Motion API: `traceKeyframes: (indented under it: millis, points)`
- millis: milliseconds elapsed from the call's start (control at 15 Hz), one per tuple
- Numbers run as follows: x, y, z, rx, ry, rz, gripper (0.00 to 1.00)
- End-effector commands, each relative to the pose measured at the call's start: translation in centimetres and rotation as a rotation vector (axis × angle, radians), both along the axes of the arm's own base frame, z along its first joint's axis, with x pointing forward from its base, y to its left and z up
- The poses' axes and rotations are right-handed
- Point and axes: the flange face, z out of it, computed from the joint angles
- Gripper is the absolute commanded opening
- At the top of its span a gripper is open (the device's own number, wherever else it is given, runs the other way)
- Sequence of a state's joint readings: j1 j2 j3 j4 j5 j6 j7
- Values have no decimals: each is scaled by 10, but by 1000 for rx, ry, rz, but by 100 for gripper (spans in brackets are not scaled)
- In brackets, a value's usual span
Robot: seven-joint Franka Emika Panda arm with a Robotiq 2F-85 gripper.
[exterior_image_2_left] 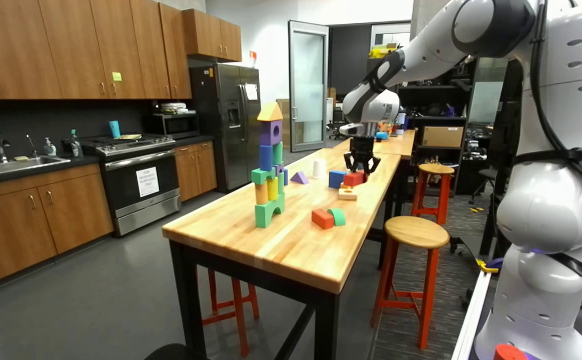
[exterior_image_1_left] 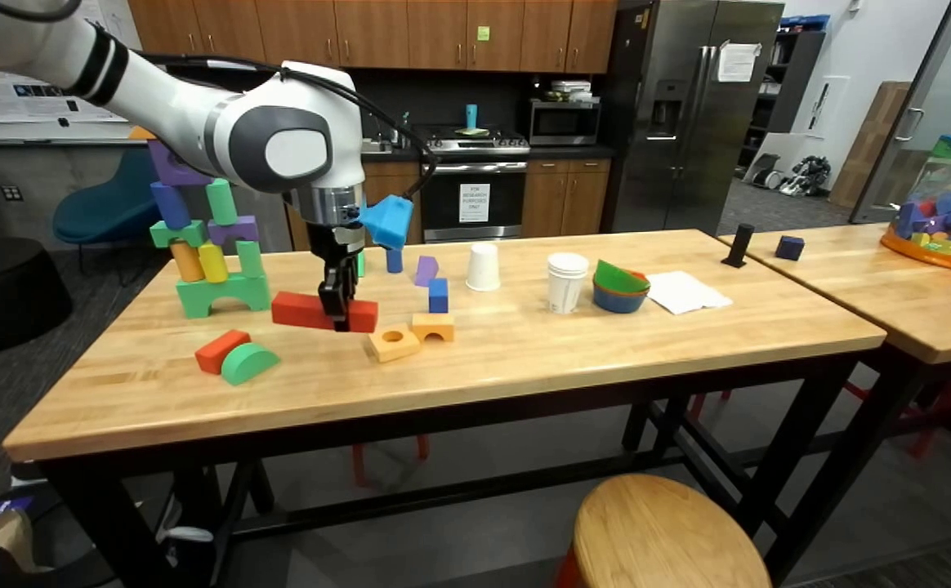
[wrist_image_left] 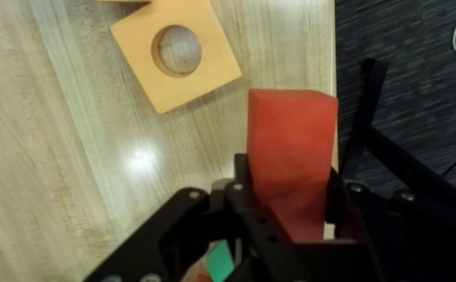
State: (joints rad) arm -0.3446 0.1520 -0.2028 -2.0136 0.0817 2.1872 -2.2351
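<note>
A long red block (wrist_image_left: 292,137) is clamped across its width by my gripper (wrist_image_left: 286,172), with one black finger on each side. In an exterior view the block (exterior_image_1_left: 304,310) lies level in the gripper and seems raised off the tabletop; the height is hard to judge. Beside it in the wrist view is a tan block with a round hole (wrist_image_left: 177,51), flat on the table. A tan arch block (exterior_image_1_left: 433,327) with a small blue block (exterior_image_1_left: 438,296) at its back stands by that one. Lower left in the wrist view, a green half-round block (wrist_image_left: 220,261) partly shows behind the gripper.
A tall tower of coloured blocks (exterior_image_1_left: 214,261) rises at one end of the table. A short red block (exterior_image_1_left: 218,351) touches the green half-round. Farther along are an upturned white cup (exterior_image_1_left: 484,268), stacked paper cups (exterior_image_1_left: 567,283), bowls (exterior_image_1_left: 618,300) and a napkin (exterior_image_1_left: 688,292).
</note>
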Motion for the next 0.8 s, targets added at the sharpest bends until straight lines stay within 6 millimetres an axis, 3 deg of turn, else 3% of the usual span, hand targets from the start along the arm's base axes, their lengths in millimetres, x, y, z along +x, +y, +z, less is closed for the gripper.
traceKeyframes:
  millis: [0, 333, 733]
  points:
    - [-9, 12, -11, 9, -25, -65, 16]
    - [-14, 16, -25, -10, 9, -24, 16]
    - [-11, 13, -19, -51, 23, 117, 16]
